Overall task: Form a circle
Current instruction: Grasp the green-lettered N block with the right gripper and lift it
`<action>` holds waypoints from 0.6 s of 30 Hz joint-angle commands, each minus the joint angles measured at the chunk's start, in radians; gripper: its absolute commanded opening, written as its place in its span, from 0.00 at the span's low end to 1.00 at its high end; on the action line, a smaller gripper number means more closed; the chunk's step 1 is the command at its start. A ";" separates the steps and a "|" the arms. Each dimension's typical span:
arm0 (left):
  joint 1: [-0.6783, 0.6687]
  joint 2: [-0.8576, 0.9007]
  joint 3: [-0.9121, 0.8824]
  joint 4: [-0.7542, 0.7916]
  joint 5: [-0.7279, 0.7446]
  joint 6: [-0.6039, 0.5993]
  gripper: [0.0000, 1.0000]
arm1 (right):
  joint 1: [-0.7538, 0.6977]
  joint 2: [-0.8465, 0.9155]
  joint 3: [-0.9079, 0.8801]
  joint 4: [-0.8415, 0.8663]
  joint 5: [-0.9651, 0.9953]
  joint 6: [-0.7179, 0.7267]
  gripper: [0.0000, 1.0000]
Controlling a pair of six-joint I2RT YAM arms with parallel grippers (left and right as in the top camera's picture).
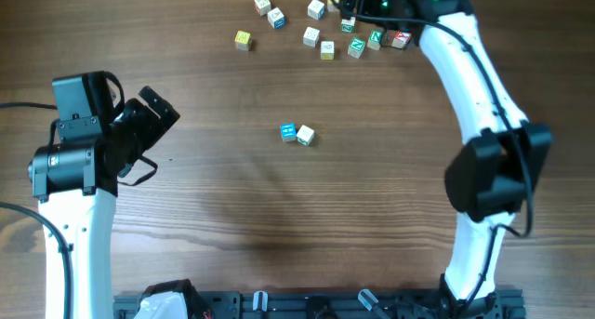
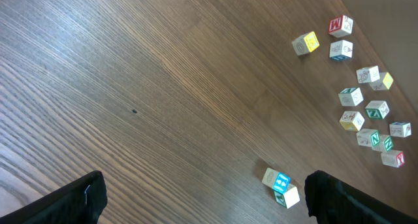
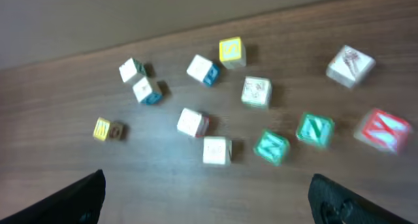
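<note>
Spread and empty like the left gripper [image 2: 204, 181], the right gripper [image 3: 206, 181] hangs over the scattered small wooden letter cubes [image 1: 321, 35], well beyond the circle [image 1: 297, 133], so far only two touching blue and cream cubes at the middle of the brown wooden table [image 1: 232, 226].

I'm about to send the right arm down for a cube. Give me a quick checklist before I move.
1. Right pincer open and empty: ok.
2. Left pincer open and empty: ok.
3. Right arm positioned over the loose cubes: ok, they lie right beneath it.
4. One cube lined up for the grasp: cannot tell; several lie close together and the wrist view is blurred.
5. Circle complete: not ok; only a small touching cluster of cubes sits mid-table.
</note>
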 commanded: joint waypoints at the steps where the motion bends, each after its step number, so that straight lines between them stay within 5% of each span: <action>1: 0.007 -0.008 0.007 0.000 0.005 -0.006 1.00 | 0.005 0.084 0.032 0.063 0.044 0.062 0.99; 8: 0.007 -0.008 0.007 0.000 0.005 -0.006 1.00 | 0.011 0.189 0.032 0.111 0.083 0.066 0.97; 18: 0.007 -0.008 0.007 0.000 0.005 -0.006 1.00 | 0.032 0.250 0.024 0.010 0.179 0.283 0.83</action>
